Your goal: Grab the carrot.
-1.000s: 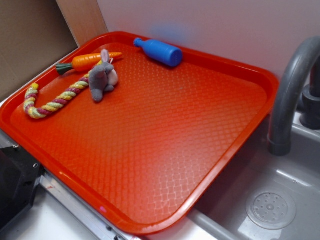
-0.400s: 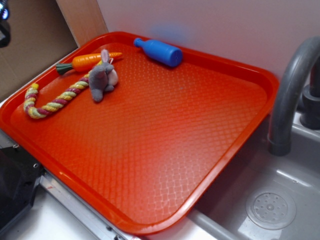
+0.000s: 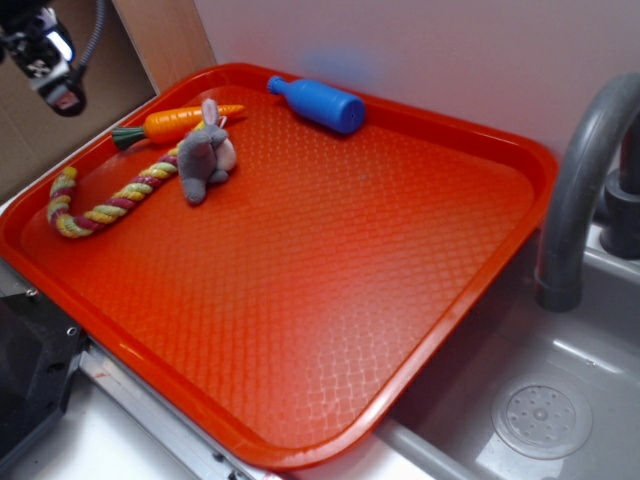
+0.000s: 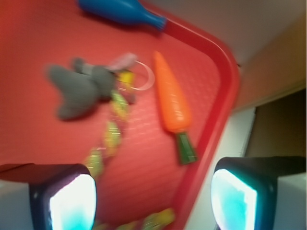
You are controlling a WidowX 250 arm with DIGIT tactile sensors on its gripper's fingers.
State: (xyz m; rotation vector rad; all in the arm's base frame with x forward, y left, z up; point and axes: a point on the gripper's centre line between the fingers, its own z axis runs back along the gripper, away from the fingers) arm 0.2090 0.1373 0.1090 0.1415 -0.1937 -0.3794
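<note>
The carrot (image 3: 178,122) (image 4: 171,98) lies at the far left corner of the red tray (image 3: 330,300) (image 4: 225,72), near the rim, with its green stem end toward the left rim. The grey bunny (image 3: 205,155) (image 4: 79,90) is just beside it, at about 5 o'clock from it in the exterior view, with the braided rope (image 3: 100,200) (image 4: 111,136). The blue bottle (image 3: 318,102) (image 4: 120,10) lies apart along the back rim. The rest of the tray is open. The gripper (image 3: 45,55) (image 4: 152,201) hangs high at the upper left, outside the tray rim. The wrist view shows its fingers (image 4: 72,201): wide apart, with nothing between them. A grey faucet (image 3: 585,170) stands at the right.
</note>
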